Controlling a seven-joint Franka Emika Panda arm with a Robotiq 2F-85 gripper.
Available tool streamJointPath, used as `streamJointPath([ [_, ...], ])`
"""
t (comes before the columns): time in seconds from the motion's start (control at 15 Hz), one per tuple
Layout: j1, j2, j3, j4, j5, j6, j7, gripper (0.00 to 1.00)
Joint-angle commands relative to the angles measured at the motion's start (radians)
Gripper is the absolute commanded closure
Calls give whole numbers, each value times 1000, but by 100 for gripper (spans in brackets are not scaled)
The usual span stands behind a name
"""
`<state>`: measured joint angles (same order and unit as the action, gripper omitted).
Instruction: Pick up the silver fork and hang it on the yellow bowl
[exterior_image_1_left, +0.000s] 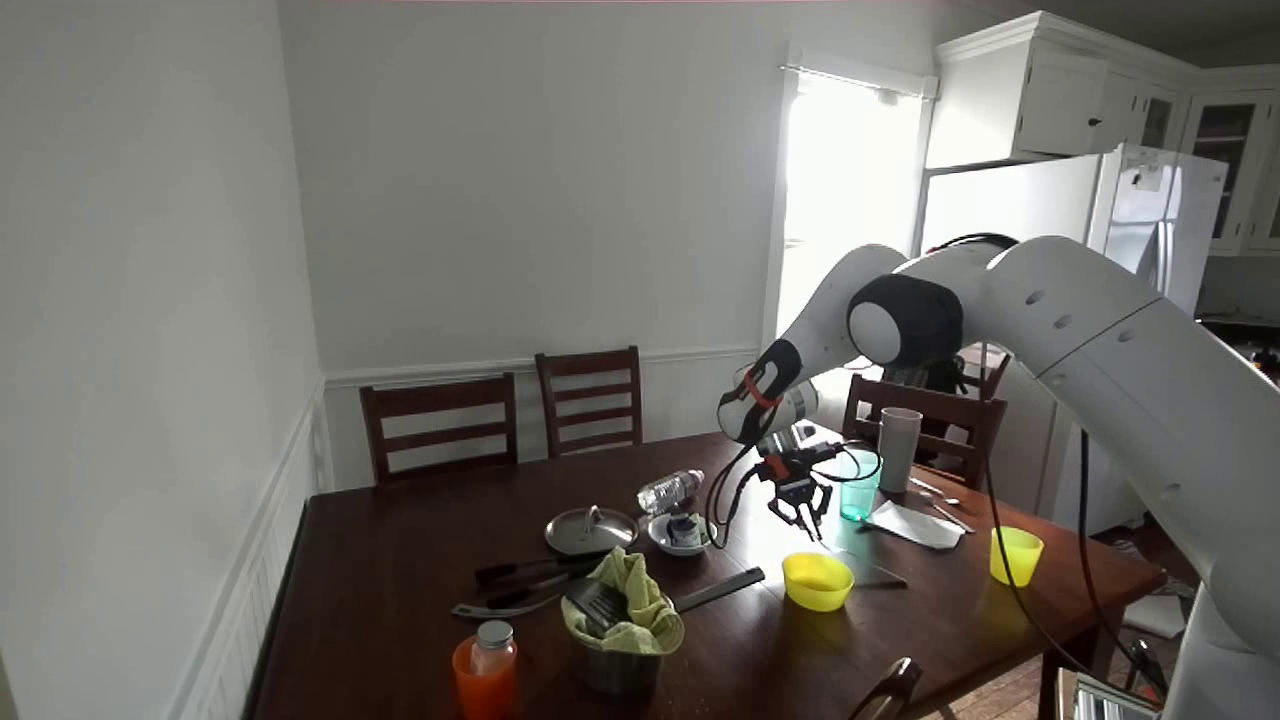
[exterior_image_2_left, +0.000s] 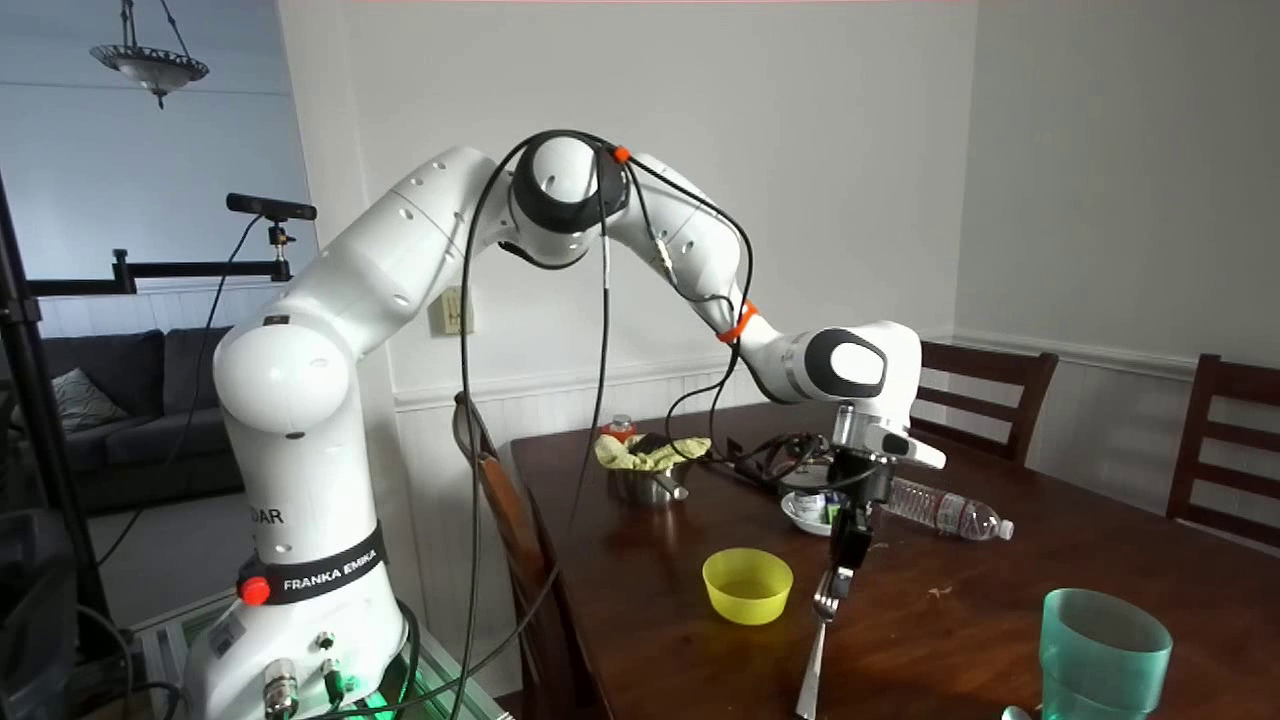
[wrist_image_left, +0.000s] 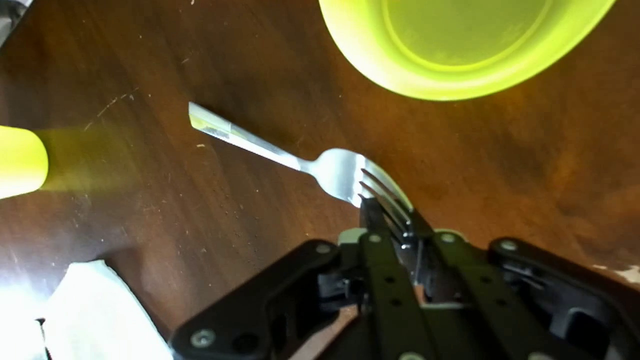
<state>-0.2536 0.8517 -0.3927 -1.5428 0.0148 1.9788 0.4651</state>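
Note:
The silver fork (wrist_image_left: 340, 172) has its tines between the fingers of my gripper (wrist_image_left: 392, 217) in the wrist view, with its handle pointing away from them. In the exterior views, the gripper (exterior_image_1_left: 814, 535) (exterior_image_2_left: 842, 580) is shut on the tine end, and the fork (exterior_image_1_left: 880, 572) (exterior_image_2_left: 816, 655) slants down from it. I cannot tell whether the handle end touches the table. The small yellow bowl (exterior_image_1_left: 818, 590) (exterior_image_2_left: 747, 590) stands upright on the table beside the fork, apart from it. The bowl (wrist_image_left: 450, 82) is partly cut off at the wrist view's top edge.
A taller yellow cup (exterior_image_1_left: 1016, 556), a teal cup (exterior_image_1_left: 860, 488) (exterior_image_2_left: 1105, 650) and a white napkin (exterior_image_1_left: 915, 525) are on the table. A pot (exterior_image_1_left: 620, 668) with a green cloth stands beyond the bowl. A white dish (exterior_image_1_left: 683, 548) and a plastic bottle (exterior_image_2_left: 945, 510) lie near the gripper.

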Motion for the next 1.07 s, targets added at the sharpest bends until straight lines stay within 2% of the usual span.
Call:
streamJointPath([
  [0.0,35,-159,11,-219,-66,134,-76,97],
  [0.6,42,-364,26,-482,-112,283,-198,97],
  [1.0,42,-436,56,-562,-110,326,-242,97],
])
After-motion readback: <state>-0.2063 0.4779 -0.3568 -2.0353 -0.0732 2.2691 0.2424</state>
